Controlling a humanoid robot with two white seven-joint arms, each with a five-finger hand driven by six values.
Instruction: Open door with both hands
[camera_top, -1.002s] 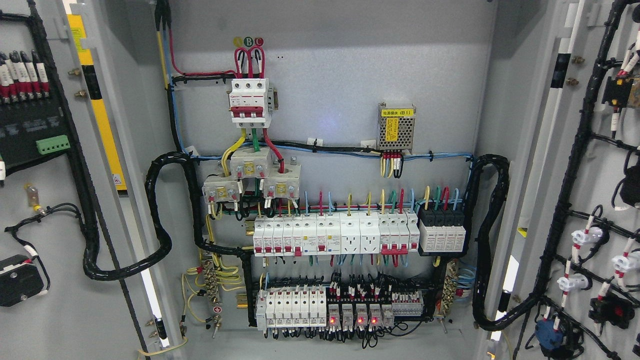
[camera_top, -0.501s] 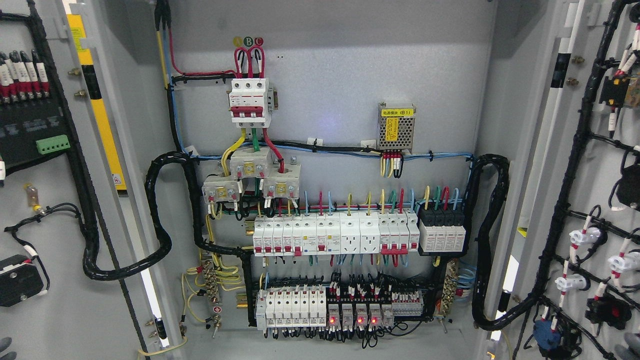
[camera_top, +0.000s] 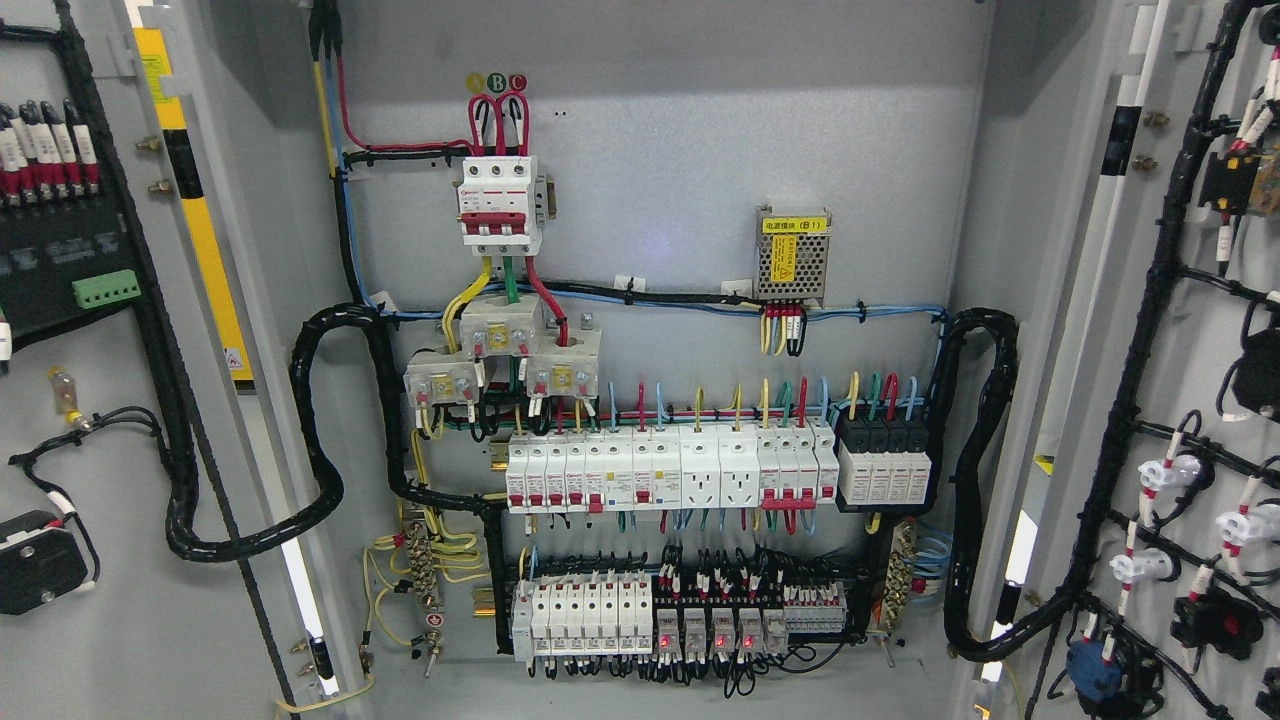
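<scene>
The electrical cabinet stands open. Its left door (camera_top: 90, 640) is swung out at the picture's left, its inner face carrying a black panel, a green connector and black cable. Its right door (camera_top: 1190, 330) is swung out at the right, with black cable looms and small components on its inner face. Between them the grey back panel (camera_top: 660, 150) is fully exposed. Neither of my hands shows in the head view.
On the back panel are a red-and-white main breaker (camera_top: 498, 205), a small power supply with a yellow label (camera_top: 793, 255), two rows of white breakers (camera_top: 670, 470) and relays with red lights (camera_top: 705, 640). Thick black cable loops (camera_top: 320, 440) hang at both sides.
Half a second ago grey fingertips showed at the bottom left and bottom right corners; they have dropped out of view. The right door has shifted slightly.
</scene>
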